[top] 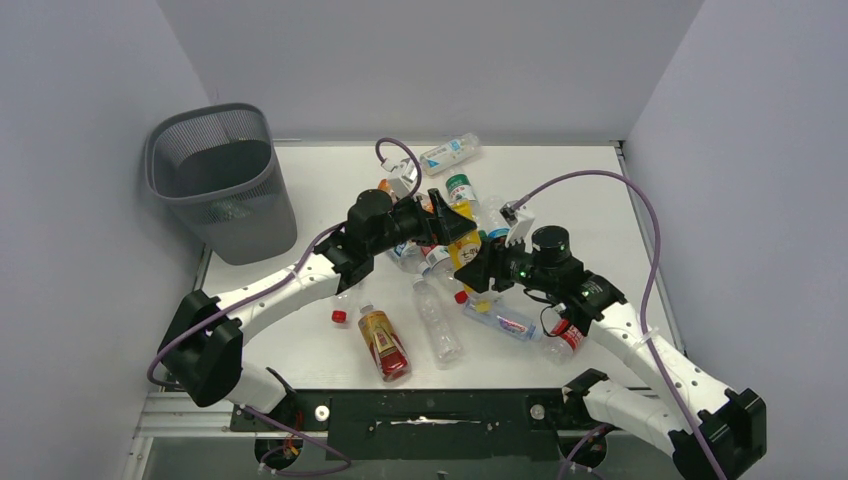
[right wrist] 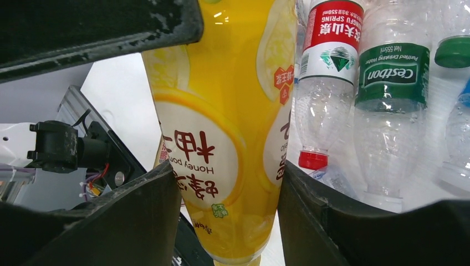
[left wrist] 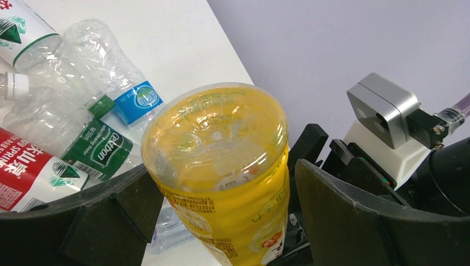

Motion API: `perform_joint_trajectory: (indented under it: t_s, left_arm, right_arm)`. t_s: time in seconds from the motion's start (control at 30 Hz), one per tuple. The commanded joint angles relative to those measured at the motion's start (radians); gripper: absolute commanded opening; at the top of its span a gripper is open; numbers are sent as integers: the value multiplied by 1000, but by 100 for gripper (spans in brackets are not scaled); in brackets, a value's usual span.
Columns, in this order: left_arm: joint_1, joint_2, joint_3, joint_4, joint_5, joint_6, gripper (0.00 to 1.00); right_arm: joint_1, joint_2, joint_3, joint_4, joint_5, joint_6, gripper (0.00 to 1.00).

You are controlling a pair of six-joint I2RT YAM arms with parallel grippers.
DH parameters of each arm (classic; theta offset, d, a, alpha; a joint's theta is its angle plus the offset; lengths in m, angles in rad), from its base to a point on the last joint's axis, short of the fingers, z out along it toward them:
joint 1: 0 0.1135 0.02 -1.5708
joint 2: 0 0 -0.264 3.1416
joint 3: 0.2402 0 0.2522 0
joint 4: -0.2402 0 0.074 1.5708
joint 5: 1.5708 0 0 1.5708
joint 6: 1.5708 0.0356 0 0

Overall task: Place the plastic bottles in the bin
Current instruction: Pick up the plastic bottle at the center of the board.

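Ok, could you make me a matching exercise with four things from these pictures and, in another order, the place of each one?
Things:
1. yellow bottle
2. bin
3. amber bottle
4. lone clear bottle

Places:
A. lying by the far edge of the table
B. gripped by the right hand
C. standing at the far left
D. lying near the front edge, between the arms

Pairs: 1-B, 2-C, 3-D, 4-A

About twelve plastic bottles [top: 437, 320], one bin [top: 240, 215]

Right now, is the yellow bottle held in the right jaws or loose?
Held: the right wrist view shows the right jaws pressed against both sides of the yellow bottle.
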Motion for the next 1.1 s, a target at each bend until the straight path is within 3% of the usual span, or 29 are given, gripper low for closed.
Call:
perform_joint_trajectory:
  t_s: [0.0, 0.3, 0.47, 0.67, 1.07]
  left_arm:
    - [-6, -12, 10, 59, -21, 2, 84]
    - [-4, -8, 29, 20, -21, 7, 64]
    - [-3, 7, 77, -27, -8, 44, 45]
    - [19, -4, 127, -115, -30, 96, 44]
    - [235, -80, 307, -341, -36, 242, 44]
  right_arm:
    - [17, -8, 56, 50, 25, -2, 56]
    - [32, -1, 46, 55, 34, 2, 57]
    - [35, -10, 50, 43, 45, 3, 69]
    - [38, -39, 50, 10, 63, 5, 85]
    - [39, -96, 48, -49, 85, 3, 92]
